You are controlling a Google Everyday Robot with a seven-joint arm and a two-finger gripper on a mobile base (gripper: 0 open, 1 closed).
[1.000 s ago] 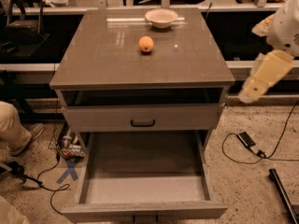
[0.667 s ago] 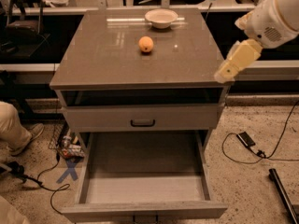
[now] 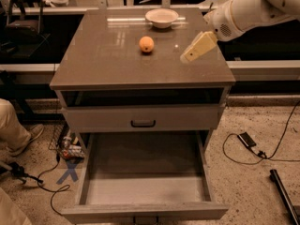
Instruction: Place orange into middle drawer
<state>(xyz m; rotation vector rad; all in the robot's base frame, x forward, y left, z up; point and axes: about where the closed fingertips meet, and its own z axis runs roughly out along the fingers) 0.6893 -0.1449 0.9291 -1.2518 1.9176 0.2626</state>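
The orange (image 3: 146,44) sits on the brown cabinet top (image 3: 117,64), toward the back centre. The middle drawer (image 3: 145,172) is pulled fully open below, its grey floor bare. My gripper (image 3: 187,58) hangs on the white arm coming in from the upper right. It is above the right part of the cabinet top, to the right of the orange and apart from it. It holds nothing.
A shallow white bowl (image 3: 162,18) stands at the back of the cabinet top. The upper drawer (image 3: 143,119) with a black handle is shut. A person's leg (image 3: 14,125) is at the left. Cables (image 3: 262,149) lie on the floor at the right.
The arm has swung left from beside the cabinet's right edge to over the cabinet top, bringing the gripper closer to the orange. The orange and the drawer have not moved.
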